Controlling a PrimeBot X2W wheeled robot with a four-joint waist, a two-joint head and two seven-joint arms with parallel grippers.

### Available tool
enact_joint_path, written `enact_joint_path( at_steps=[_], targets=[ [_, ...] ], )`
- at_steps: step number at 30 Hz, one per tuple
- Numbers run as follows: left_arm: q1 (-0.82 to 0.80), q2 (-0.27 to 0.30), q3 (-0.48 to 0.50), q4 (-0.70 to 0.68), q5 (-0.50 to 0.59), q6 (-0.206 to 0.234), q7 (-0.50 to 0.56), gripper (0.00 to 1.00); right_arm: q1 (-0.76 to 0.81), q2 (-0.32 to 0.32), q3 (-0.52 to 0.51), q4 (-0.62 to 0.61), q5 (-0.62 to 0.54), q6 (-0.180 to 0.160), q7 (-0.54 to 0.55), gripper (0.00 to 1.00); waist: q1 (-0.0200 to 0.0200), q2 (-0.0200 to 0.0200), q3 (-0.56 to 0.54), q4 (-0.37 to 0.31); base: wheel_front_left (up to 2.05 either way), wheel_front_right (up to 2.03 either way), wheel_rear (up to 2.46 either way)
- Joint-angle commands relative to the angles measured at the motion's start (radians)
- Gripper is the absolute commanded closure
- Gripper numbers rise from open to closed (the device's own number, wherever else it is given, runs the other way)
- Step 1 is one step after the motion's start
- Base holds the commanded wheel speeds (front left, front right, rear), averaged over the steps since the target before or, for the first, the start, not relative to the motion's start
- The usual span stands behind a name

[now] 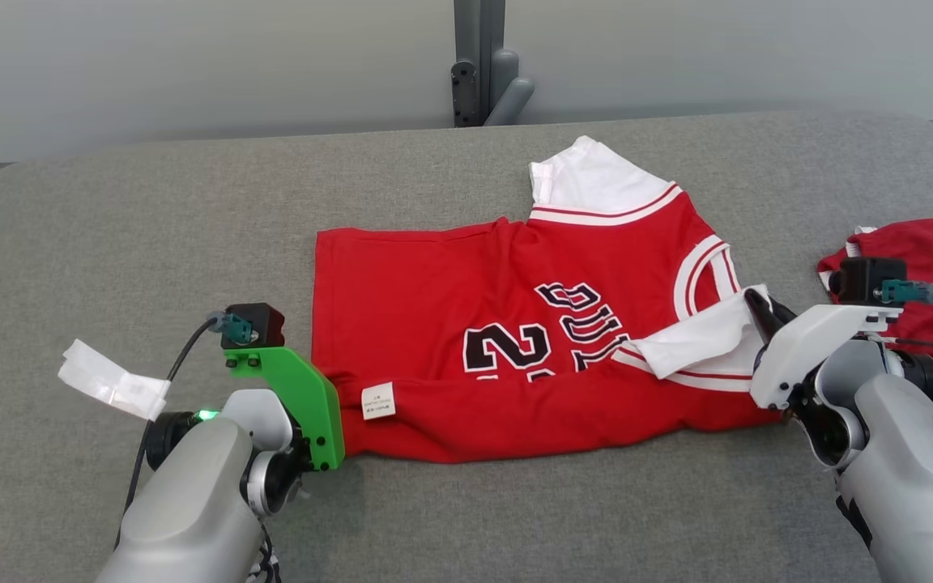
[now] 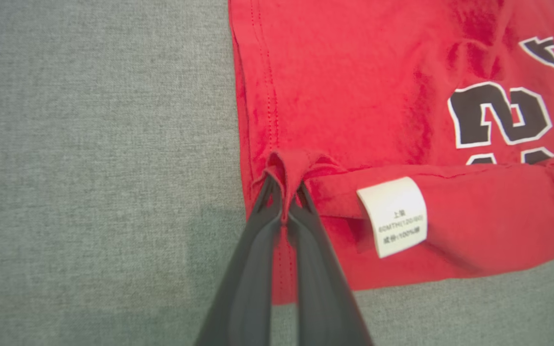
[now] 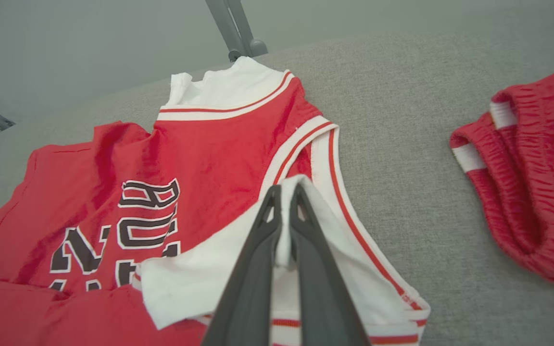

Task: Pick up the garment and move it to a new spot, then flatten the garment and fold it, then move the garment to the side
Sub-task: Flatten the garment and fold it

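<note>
The garment [image 1: 466,291] is a red jersey with white sleeves and black lettering, lying spread on the grey table with its near long edge folded over onto itself. My left gripper [image 2: 284,185] is shut on the red hem corner [image 2: 296,163] at the garment's left end, beside a white care label [image 2: 395,214]. In the head view that gripper [image 1: 335,387] sits mostly behind its green bracket. My right gripper [image 3: 284,197] is shut on the white sleeve [image 3: 200,278], which is folded in over the jersey's front; it also shows as the dark-fingered gripper [image 1: 762,312] at the right.
A second red piece of clothing [image 1: 928,275] with white bands lies bunched at the table's right edge. A crumpled white paper tag [image 1: 110,380] hangs on my left arm's cable. A grey post [image 1: 479,61] stands behind the grey padded table [image 1: 151,210].
</note>
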Motion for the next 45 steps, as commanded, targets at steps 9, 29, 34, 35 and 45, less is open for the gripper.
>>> enact_joint_path(
  at_steps=[9,29,34,35,45],
  targets=[
    [-0.015,-0.028,0.029,0.107,-0.016,-0.019,-0.108,0.0,-0.015,-0.011,0.073,0.022,-0.024,0.0,-0.159,0.0,0.0001,0.0055,-0.017,-0.018,0.0,0.0,0.0],
    [0.39,0.062,0.156,-0.33,-0.078,0.135,-0.334,0.0,0.291,-0.152,0.003,-0.311,-0.299,0.0,-0.143,0.0,0.0001,0.0055,0.074,-0.055,0.0,0.0,0.0],
    [0.388,0.087,0.132,-0.345,-0.058,0.158,-0.287,0.0,0.299,-0.128,0.002,-0.28,-0.32,0.0,-0.089,0.0,0.0001,0.0055,0.093,-0.049,0.0,0.0,0.0],
    [0.385,0.093,0.13,-0.343,-0.055,0.163,-0.279,0.0,0.295,-0.122,0.0,-0.272,-0.317,0.0,-0.082,0.0,0.0001,0.0055,0.095,-0.048,0.0,0.0,0.0],
    [0.366,0.097,0.106,-0.323,-0.079,0.133,-0.218,0.0,0.248,-0.081,-0.01,-0.176,-0.287,0.0,-0.064,0.0,0.0001,0.0055,0.087,-0.037,0.0,0.0,0.0]
  ],
)
